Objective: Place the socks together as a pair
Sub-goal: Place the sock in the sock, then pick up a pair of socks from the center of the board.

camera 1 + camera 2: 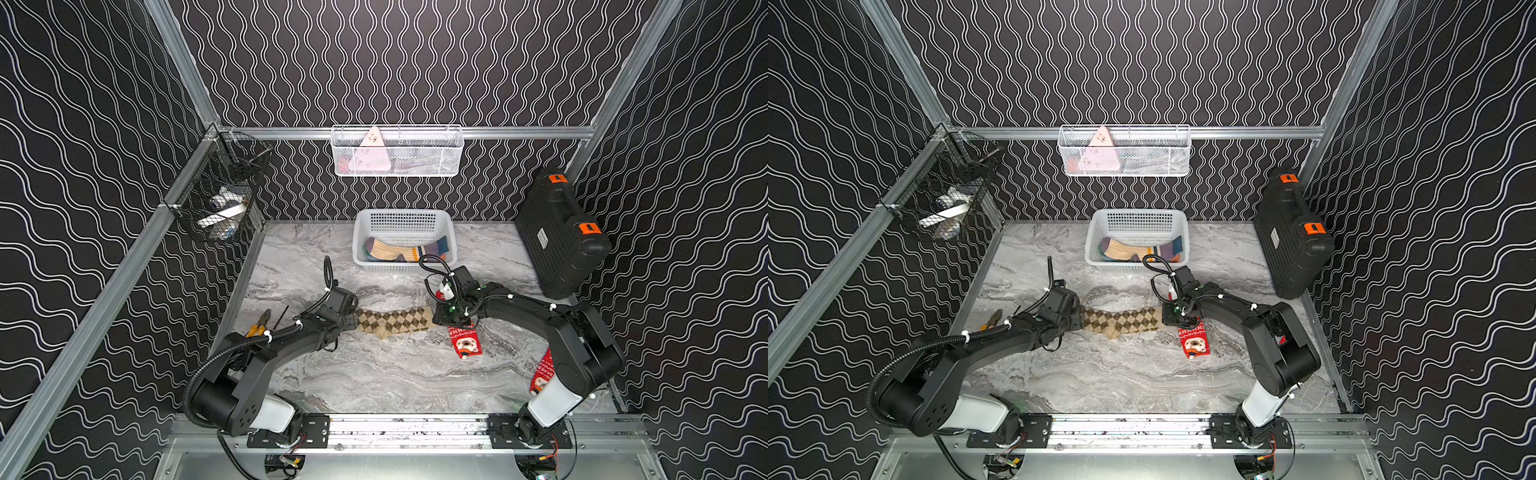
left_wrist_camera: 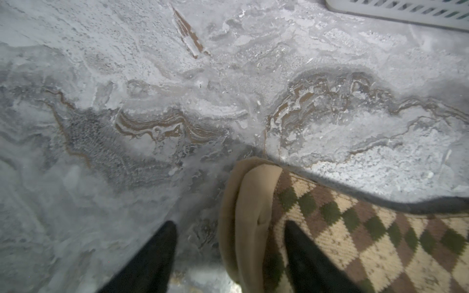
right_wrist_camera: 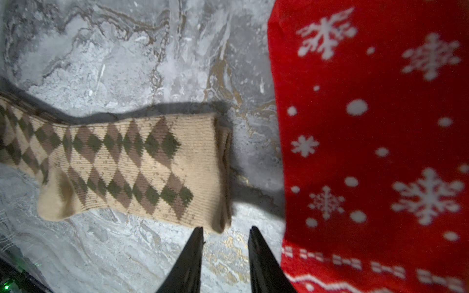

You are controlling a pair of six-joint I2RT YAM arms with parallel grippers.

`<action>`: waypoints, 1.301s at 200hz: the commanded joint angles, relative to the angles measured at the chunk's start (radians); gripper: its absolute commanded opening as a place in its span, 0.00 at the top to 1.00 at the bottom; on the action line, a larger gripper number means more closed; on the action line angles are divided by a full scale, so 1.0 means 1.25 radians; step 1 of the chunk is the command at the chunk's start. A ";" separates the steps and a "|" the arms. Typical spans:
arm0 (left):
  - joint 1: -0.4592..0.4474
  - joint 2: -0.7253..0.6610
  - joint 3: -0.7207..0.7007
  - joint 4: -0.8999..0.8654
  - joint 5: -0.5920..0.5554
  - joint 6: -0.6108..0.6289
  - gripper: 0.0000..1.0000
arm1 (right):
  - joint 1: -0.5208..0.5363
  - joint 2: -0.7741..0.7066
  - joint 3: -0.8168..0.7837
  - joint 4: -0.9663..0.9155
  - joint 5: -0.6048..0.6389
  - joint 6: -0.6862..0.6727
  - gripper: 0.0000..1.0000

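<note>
In both top views you see the argyle socks lying flat on the bench, stretched between the two arms, whose wrists hide the fingers. Your left wrist view fills that in: the left pincer stands wide, straddling the tan end and gripping nothing. The right wrist view shows the right pincer at a narrow gap, empty, just off the other end, beside a red Christmas sock. The tan edge looks double-layered, possibly two socks stacked.
</note>
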 commanded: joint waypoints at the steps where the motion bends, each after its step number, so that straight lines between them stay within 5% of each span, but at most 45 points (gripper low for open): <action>1: 0.014 -0.014 -0.019 0.030 0.046 -0.030 0.05 | 0.001 0.000 -0.005 0.018 -0.001 0.016 0.63; 34: 0.032 0.009 -0.051 0.070 0.105 -0.048 0.13 | 0.001 0.004 -0.014 0.042 -0.016 0.037 0.59; 94: 0.038 0.049 -0.061 0.137 0.173 -0.065 0.56 | -0.004 0.015 -0.040 0.078 -0.024 0.060 0.54; 148: 0.038 0.037 -0.070 0.154 0.204 -0.061 0.83 | -0.004 0.031 -0.065 0.168 -0.104 0.105 0.53; 215: 0.037 0.016 -0.055 0.135 0.223 -0.058 0.99 | -0.004 0.016 -0.068 0.182 -0.116 0.113 1.00; 260: 0.037 -0.045 0.051 0.023 0.252 -0.028 1.00 | -0.017 -0.066 0.017 0.051 -0.079 0.066 1.00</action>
